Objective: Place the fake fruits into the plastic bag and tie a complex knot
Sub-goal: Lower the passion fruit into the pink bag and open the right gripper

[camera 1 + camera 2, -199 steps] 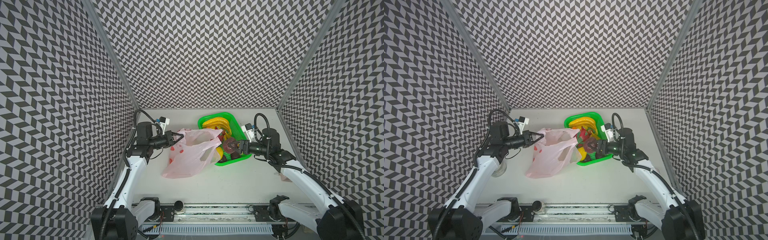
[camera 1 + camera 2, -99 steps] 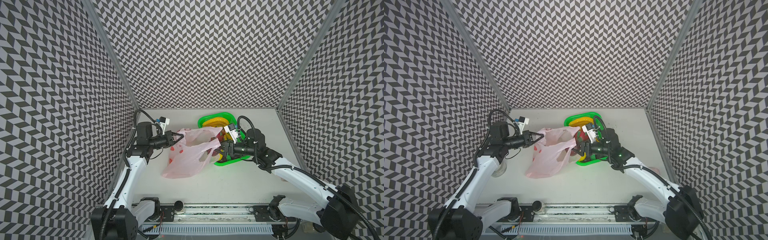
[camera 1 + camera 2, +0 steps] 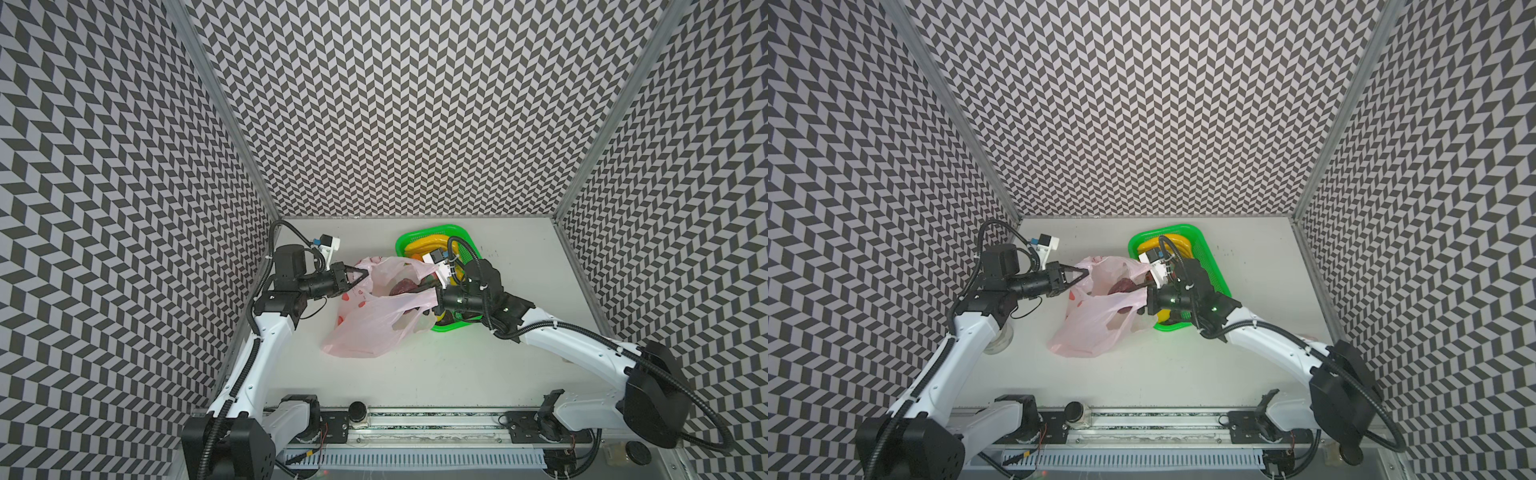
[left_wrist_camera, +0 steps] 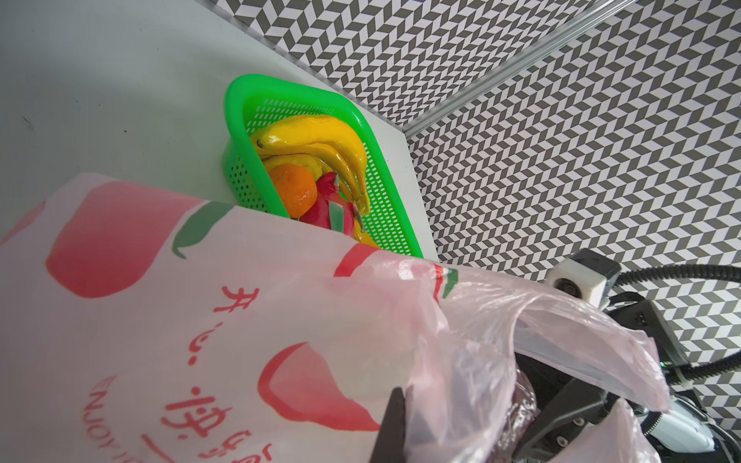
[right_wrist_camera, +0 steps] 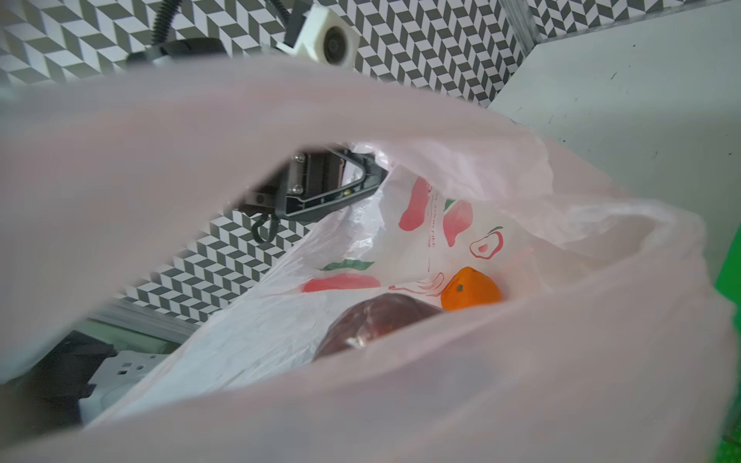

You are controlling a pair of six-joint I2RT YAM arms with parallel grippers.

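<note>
The plastic bag (image 3: 365, 328), a thin, crinkled, translucent pale-pink film printed with flat red fruit shapes and red lettering, hangs from the left gripper over the smooth matte grey table (image 3: 457, 374) between the two arms. Its right side touches the bright green basket (image 3: 440, 228). The left gripper (image 3: 365, 272) has its pointed black jaws pinched tight on the bag's upper rim, lifting that edge so the mouth gapes toward the right. The right gripper (image 3: 420, 293) reaches into that mouth from the basket side. Its jaws stand partly apart around a rounded, glossy dark red-brown fruit (image 3: 401, 286), with one black finger showing against the fruit in both top views and the other veiled by the loose near rim draped across it. In the right wrist view the same fruit (image 5: 377, 320) is held up in the bag's mouth, and a small orange (image 5: 471, 288) with a dimpled skin rests behind it on the printed film. The basket is rigid moulded plastic with a rolled rim and perforated mesh walls; in it lie curved, shiny yellow bananas (image 4: 320, 132), a second orange (image 4: 294, 192) and a pink dragon fruit (image 4: 326, 204) with green leaf tips, packed touching one another.
</note>
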